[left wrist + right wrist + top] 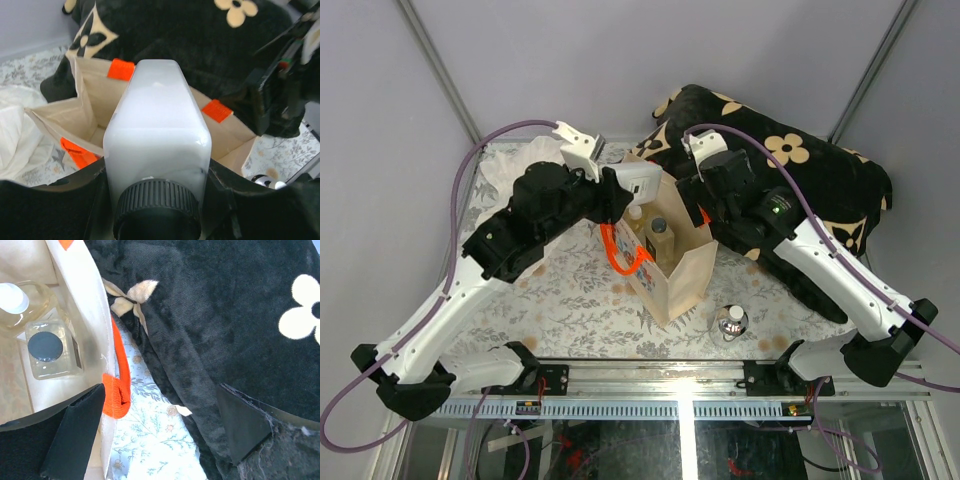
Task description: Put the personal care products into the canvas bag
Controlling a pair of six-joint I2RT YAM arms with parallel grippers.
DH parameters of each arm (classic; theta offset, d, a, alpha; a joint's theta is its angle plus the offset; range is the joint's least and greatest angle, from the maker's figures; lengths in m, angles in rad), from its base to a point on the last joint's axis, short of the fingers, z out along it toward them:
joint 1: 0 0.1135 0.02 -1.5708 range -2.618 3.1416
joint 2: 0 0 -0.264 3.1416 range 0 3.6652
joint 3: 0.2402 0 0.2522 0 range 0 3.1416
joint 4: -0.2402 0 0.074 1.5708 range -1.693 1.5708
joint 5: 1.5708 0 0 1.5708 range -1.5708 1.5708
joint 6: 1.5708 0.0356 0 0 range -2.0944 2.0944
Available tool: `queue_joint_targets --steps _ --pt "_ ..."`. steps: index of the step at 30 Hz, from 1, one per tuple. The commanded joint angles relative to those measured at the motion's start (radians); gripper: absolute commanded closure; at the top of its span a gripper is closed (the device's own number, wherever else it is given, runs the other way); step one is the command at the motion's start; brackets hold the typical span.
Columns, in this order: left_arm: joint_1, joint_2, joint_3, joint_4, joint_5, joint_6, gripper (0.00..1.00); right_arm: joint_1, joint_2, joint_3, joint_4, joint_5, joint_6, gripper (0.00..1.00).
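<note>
1. Your left tool [157, 207] is clamped on the whitish bottle [157, 135], dark cap toward the wrist. It holds the bottle at the open mouth of the canvas bag [85, 117], so a release should drop it inside.
2. Your right tool [160, 405] stands wide, gripping nothing. One finger is inside the bag wall and the other is against the black cushion [225, 315], probably to brace the opening.
3. The white-capped bottle [12, 297] and the clear dark-capped bottle [47, 347] stand in the bag.
4. The squat round bottle [733, 320] sits on the surface [570, 300] near the bag, not yet bagged.
</note>
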Motion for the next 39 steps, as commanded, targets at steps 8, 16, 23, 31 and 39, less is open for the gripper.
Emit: queue_joint_targets --steps 8,16,23,31,39 --pt "-0.005 0.018 -0.020 0.333 0.001 0.000 1.00 0.005 -0.024 -0.022 0.021 0.029 0.011 0.01" --pt "-0.005 0.101 -0.080 0.347 -0.052 0.015 1.00 0.004 -0.054 -0.019 0.010 0.026 0.026 0.01" --pt "-0.006 0.117 0.043 0.086 -0.061 0.013 1.00 0.005 -0.061 -0.023 -0.006 0.053 0.026 0.01" --pt "-0.004 0.039 0.056 -0.176 -0.085 -0.061 1.00 0.005 -0.052 -0.038 0.005 0.062 0.015 0.01" --pt "-0.005 0.021 -0.100 -0.114 -0.021 -0.149 1.00 0.005 -0.051 -0.044 0.002 0.054 0.017 0.01"
